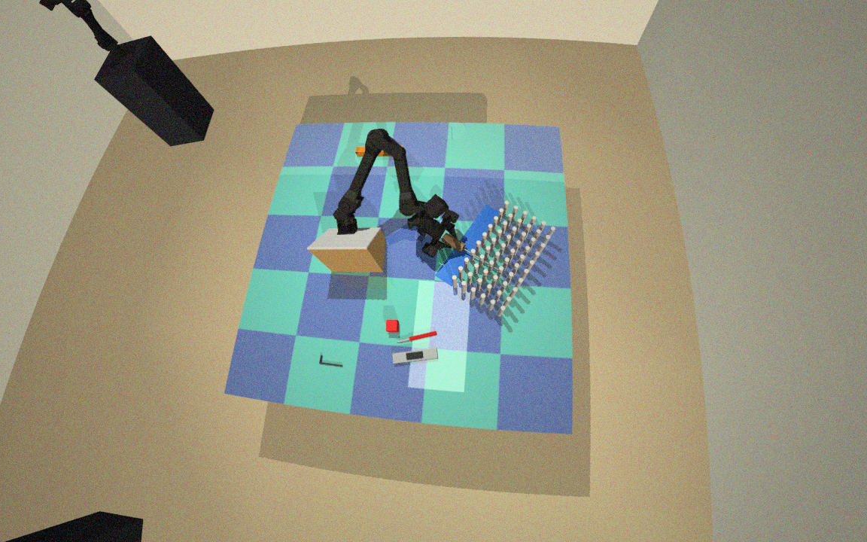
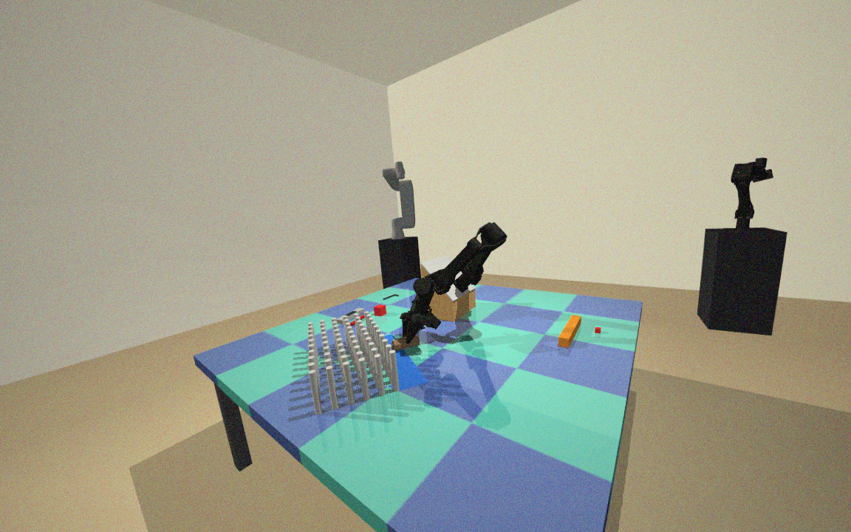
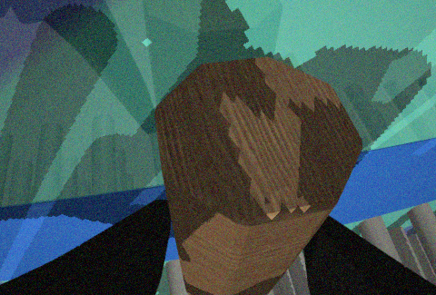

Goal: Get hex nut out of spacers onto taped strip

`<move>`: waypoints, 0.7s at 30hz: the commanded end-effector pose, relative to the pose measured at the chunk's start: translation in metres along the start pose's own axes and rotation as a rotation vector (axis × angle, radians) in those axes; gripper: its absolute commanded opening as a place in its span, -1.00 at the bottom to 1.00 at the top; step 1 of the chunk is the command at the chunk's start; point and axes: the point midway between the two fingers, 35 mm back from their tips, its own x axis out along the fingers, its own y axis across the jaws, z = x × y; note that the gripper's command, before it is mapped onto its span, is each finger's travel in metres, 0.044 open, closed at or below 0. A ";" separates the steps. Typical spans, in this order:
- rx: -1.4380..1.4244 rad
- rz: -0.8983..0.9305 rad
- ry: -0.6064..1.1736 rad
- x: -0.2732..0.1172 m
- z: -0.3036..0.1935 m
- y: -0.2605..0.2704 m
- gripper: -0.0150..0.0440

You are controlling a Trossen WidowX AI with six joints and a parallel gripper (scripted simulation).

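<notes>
My gripper (image 1: 447, 241) (image 2: 405, 339) (image 3: 238, 221) is shut on the wooden handle (image 1: 453, 243) (image 2: 408, 343) (image 3: 272, 141) of a tool, low beside the field. The tool's thin shaft (image 1: 469, 251) runs from the handle in among the standing spacers (image 1: 454, 285) (image 2: 331, 389) (image 3: 378, 236); its tip cannot be made out. The spacers stand upright in several rows. The blue taped strip (image 1: 482, 222) (image 2: 411, 373) (image 3: 395, 172) lies along the field's near side, under the tool. The hex nut cannot be made out in any view.
A red block (image 1: 391, 325) (image 2: 380, 310), a red-handled screwdriver (image 1: 424, 335), a grey device (image 1: 400, 357) and a hex key (image 1: 330, 363) (image 2: 390, 296) lie away from the field. An orange bar (image 1: 360, 150) (image 2: 569, 330) and a small red cube (image 2: 597, 329) lie elsewhere on the table. My arm stands on a box (image 1: 350, 260).
</notes>
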 end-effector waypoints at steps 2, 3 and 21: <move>0.004 0.001 0.008 0.001 0.000 0.001 -0.49; 0.004 0.001 0.008 0.000 0.001 0.001 -0.49; 0.004 0.001 0.007 -0.005 0.011 0.000 -0.49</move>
